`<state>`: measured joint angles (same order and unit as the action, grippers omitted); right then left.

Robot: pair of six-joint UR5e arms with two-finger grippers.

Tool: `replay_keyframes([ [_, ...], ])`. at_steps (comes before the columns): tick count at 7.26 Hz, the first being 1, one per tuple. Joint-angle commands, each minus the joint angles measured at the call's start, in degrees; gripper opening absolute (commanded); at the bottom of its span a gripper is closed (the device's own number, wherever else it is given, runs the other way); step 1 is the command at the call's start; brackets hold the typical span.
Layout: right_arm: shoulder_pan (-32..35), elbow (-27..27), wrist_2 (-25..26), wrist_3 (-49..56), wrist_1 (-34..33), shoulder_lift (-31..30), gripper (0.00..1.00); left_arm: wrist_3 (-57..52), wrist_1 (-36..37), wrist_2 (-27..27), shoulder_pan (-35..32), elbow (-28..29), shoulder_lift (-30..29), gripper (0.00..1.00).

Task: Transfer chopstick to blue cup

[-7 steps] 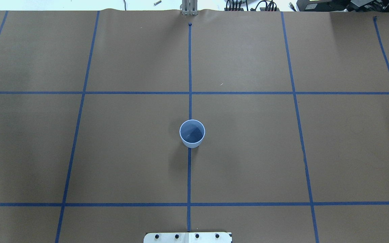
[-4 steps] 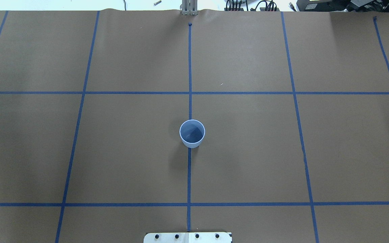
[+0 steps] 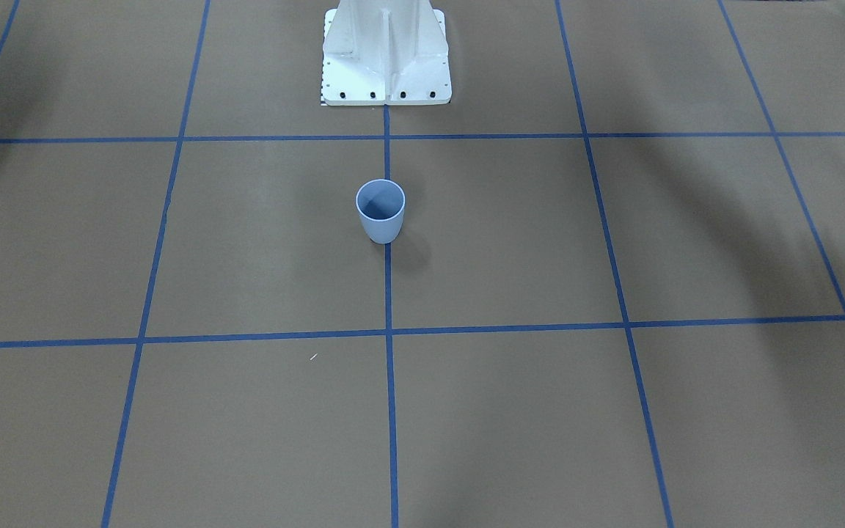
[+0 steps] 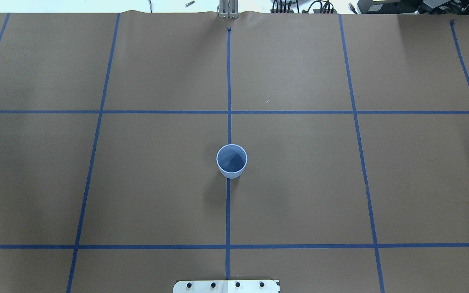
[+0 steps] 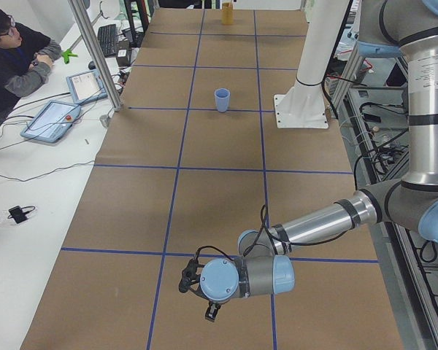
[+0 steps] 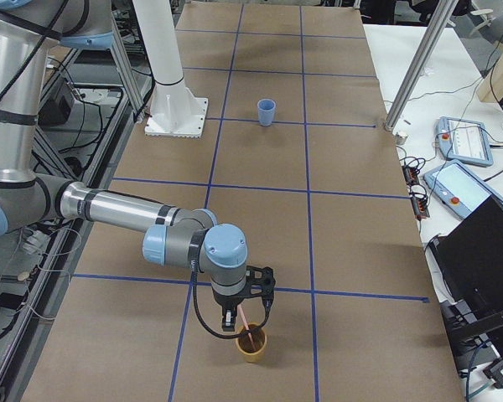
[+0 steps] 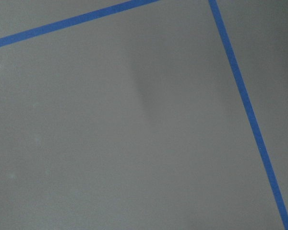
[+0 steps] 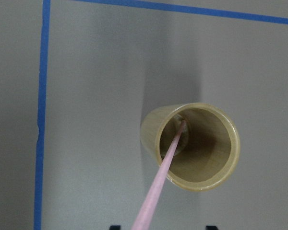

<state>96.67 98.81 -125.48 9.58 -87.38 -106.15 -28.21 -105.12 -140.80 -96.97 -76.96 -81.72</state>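
The blue cup (image 4: 231, 161) stands upright and empty on the centre tape line, also in the front view (image 3: 381, 211). The salmon-pink chopstick (image 8: 165, 163) leans in a tan cup (image 8: 192, 146) at the table's right end. My right gripper (image 6: 246, 315) hovers just above that tan cup (image 6: 252, 344). Its dark fingertips (image 8: 115, 226) show apart at the wrist view's bottom edge, with the stick rising between them, untouched. My left gripper (image 5: 198, 295) hangs low over bare paper at the table's left end. I cannot tell whether it is open or shut.
The white robot base (image 3: 386, 55) stands behind the blue cup. Blue tape lines (image 4: 229, 81) grid the brown paper. An operator (image 5: 14, 55) sits beside tablets (image 5: 51, 120) at the far side. Metal posts (image 6: 415, 67) stand at the table's far edge.
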Motion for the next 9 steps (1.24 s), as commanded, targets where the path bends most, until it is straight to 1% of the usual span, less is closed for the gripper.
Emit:
replay_keyframes([
  [1,0.09,4.35,-0.03,-0.7,-8.29,1.29,0.87,0.0,0.0,0.0,-0.06,-0.03,-0.01,0.98],
  [3,0.09,3.68,-0.12,-4.02,-12.36,4.79,0.77,-0.09,0.0,0.0,0.03,-0.03,-0.01,0.98],
  [5,0.09,1.66,-0.03,-4.13,-12.38,6.21,0.75,-0.09,-0.09,0.0,0.03,-0.03,-0.1,0.98],
  [7,0.01,0.95,-0.03,-4.13,-12.38,6.13,0.72,0.0,-3.33,0.09,-0.06,0.76,0.07,0.98],
  [8,0.01,0.25,-0.03,-4.13,-11.94,6.04,0.66,0.09,-3.34,0.09,0.03,0.41,0.07,0.98],
  [9,0.01,-0.01,-0.03,-4.05,-11.85,5.78,0.65,0.09,-3.34,0.09,-0.06,0.15,0.07,0.98],
])
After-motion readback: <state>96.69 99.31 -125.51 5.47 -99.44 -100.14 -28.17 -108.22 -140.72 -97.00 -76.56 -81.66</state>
